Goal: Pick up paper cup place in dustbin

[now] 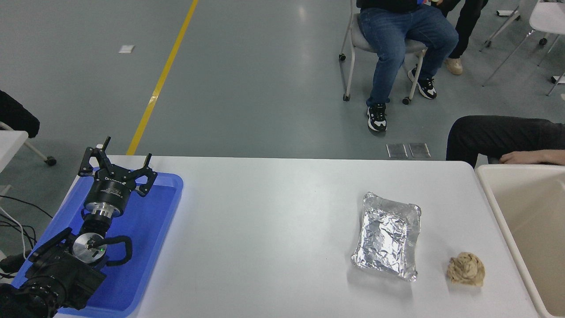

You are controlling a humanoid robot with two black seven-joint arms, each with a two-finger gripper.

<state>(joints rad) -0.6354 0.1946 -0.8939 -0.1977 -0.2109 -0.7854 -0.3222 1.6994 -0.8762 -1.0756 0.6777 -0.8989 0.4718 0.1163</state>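
The cream-beige dustbin (490,194) stands at the table's right edge, cut off by the picture's right side. What shows of its inside is bare. The paper cup is out of view. My right gripper and its arm are out of view too. My left gripper (117,162) is parked at the lower left over the blue tray (150,229), with its fingers spread open and nothing between them.
A crinkled foil tray (388,236) lies right of the table's middle. A crumpled brown paper ball (466,268) lies near the front right, beside the dustbin. A person's hand and dark trouser leg rest just behind the dustbin. Another person sits on a chair (397,39) beyond.
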